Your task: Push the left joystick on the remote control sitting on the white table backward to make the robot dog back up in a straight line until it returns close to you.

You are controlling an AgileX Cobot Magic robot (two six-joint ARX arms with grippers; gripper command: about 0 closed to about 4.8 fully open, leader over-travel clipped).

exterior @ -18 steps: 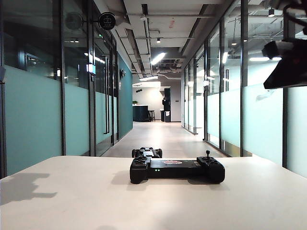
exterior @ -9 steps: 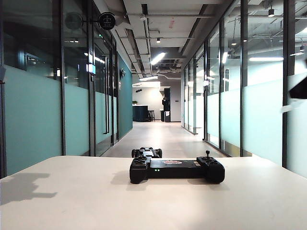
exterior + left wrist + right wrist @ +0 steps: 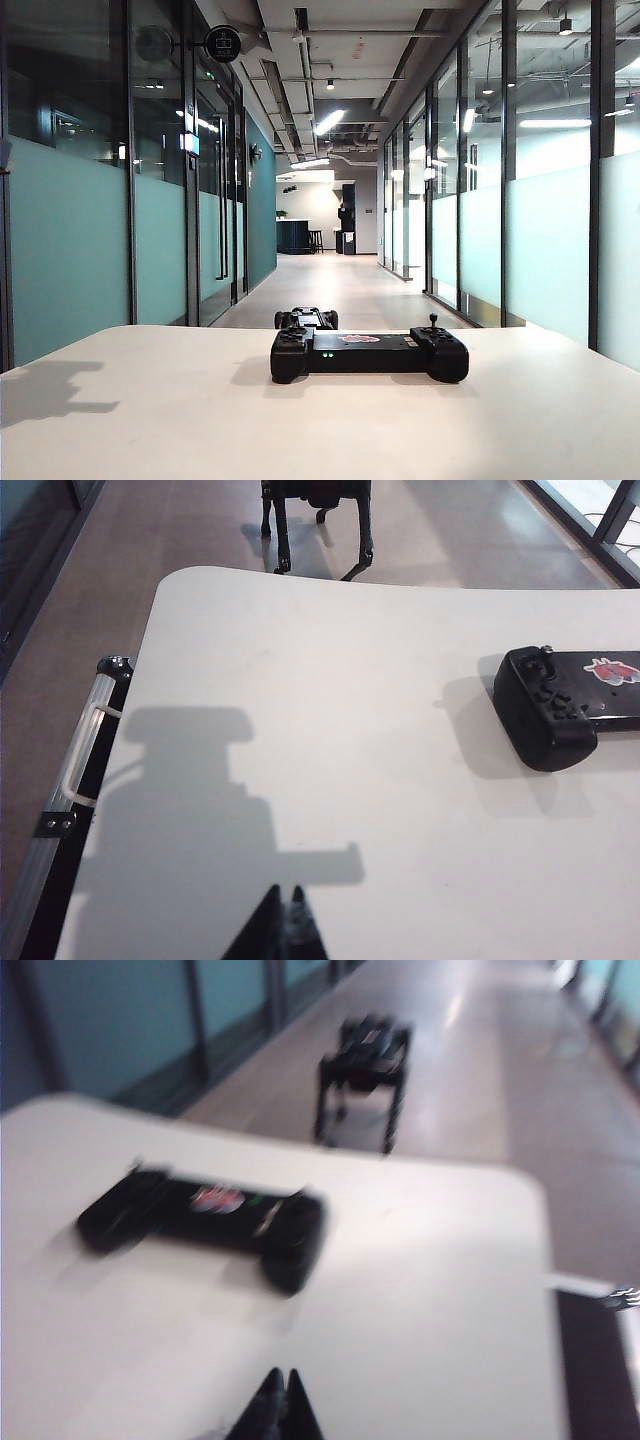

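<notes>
Above the white bench [image 3: 300, 730], both claws are seen pinched together and empty: left claw [image 3: 285, 905], right claw [image 3: 280, 1385], neither touching anything. Remote control [image 3: 369, 354] lies at bench centre, long axis running 9 to 3 o'clock, matte black, bulky rounded ends. Robot dog [image 3: 306, 318] stands on the floor at 12 o'clock just beyond it. Right wrist view is blurred.
</notes>
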